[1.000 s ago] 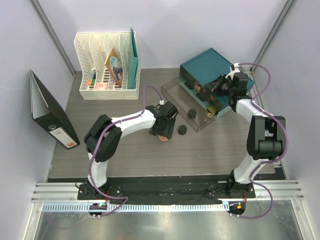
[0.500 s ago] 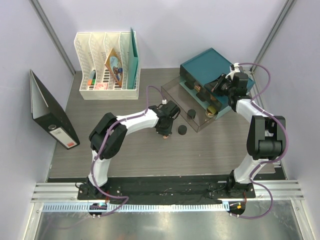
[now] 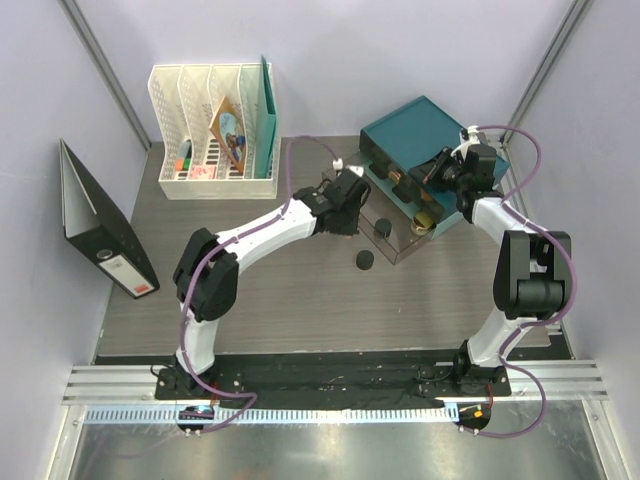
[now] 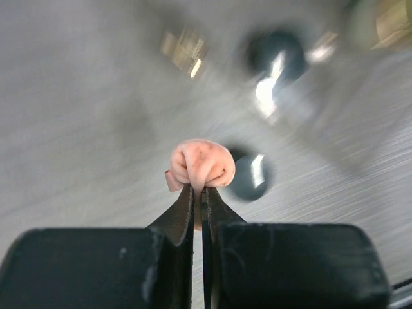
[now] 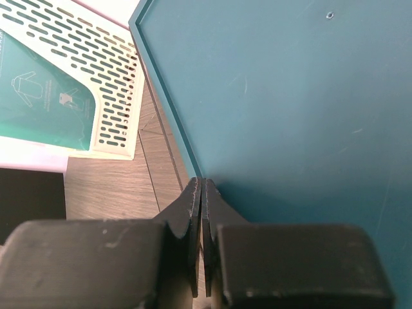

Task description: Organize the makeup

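My left gripper (image 3: 349,197) (image 4: 201,188) is shut on a soft peach makeup puff (image 4: 201,163), which bulges at the fingertips, and hangs over the near left end of the clear tray (image 3: 345,175). One black pot (image 3: 365,260) (image 4: 250,177) lies on the table. Another black pot (image 3: 382,227) (image 4: 277,55) and a gold jar (image 3: 422,222) sit in the tray. My right gripper (image 3: 438,168) (image 5: 201,183) is shut, its tips at the edge of the teal case (image 3: 420,132) (image 5: 290,96). I see nothing between its fingers.
A white file rack (image 3: 215,130) (image 5: 84,71) holding papers stands at the back left. A black binder (image 3: 100,235) leans against the left wall. The teal case and the clear tray fill the back right of the grey table (image 3: 270,300).
My left gripper closed on the peach puff down on the table, then lifted it back and right toward the clear tray. The right arm stayed put.
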